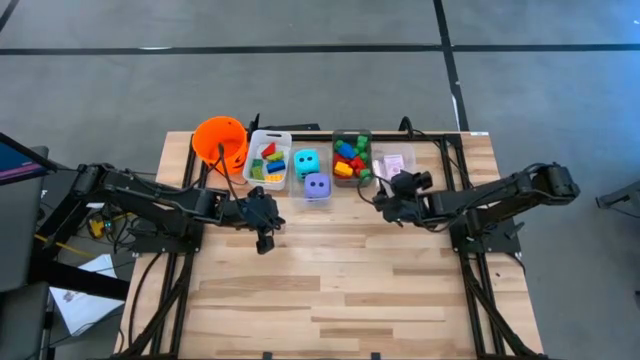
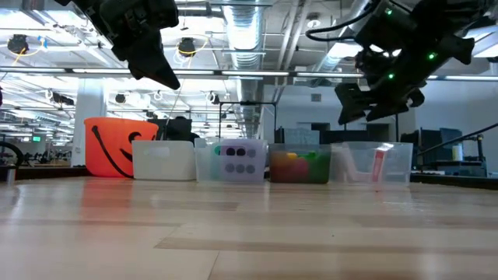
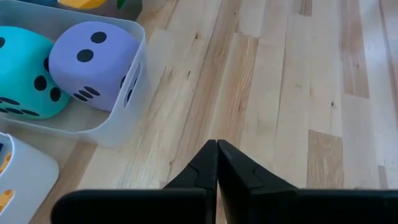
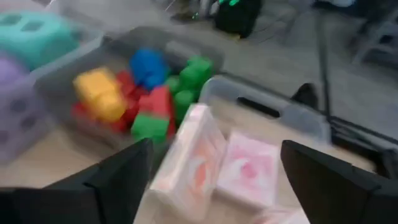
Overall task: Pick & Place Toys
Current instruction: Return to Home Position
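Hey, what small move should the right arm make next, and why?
Probably lift the right gripper up and back from the clear bin: its fingers are open and empty, and the card decks already lie inside the bin below it.

In the right wrist view we see the card decks (image 4: 205, 162) only as pale pink smears, faces unreadable. The purple die (image 4: 13, 87) there is cut by the picture's edge, as is the teal die (image 3: 22, 74) in the left wrist view. At the far edge of the worktop (image 2: 249, 225), in the low view, the bricks (image 2: 298, 162) are blurs of colour behind the wall of their bin (image 2: 275, 176); we cannot count them.
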{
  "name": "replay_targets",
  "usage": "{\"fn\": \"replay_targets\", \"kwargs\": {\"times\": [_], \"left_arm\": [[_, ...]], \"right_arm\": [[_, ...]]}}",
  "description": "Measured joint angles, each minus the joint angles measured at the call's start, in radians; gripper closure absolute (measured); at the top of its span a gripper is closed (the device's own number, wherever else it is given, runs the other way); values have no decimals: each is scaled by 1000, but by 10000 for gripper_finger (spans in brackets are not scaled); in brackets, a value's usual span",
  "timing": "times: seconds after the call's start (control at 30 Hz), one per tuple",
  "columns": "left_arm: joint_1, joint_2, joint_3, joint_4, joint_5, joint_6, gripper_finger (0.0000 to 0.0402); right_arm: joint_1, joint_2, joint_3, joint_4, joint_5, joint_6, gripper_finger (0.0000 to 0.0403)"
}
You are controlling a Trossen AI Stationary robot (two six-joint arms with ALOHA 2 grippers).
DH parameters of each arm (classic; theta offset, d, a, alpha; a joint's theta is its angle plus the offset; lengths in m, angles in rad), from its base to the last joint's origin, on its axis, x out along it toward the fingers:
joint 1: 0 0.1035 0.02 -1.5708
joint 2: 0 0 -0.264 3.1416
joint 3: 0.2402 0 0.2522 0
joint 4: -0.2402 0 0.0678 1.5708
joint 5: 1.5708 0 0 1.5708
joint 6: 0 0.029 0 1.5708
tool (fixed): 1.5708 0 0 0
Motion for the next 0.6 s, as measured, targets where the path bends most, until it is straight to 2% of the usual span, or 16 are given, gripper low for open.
{"fn": "replay_targets", "kwargs": {"times": [0.13,0.23,0.43,0.6], "left_arm": [[0,-4,-1,25,0,0,402],[0,-34,-1,87,0,0,402],[-1,-175,-1,185,0,-7,402],[-5,-343,-1,158,17,-150,402]], "right_arm": [[44,-77,22,-15,-151,-119,64],[104,-172,88,-93,-209,-194,63],[277,-369,227,-279,-213,-389,63],[455,-497,247,-431,-238,-453,62]]}}
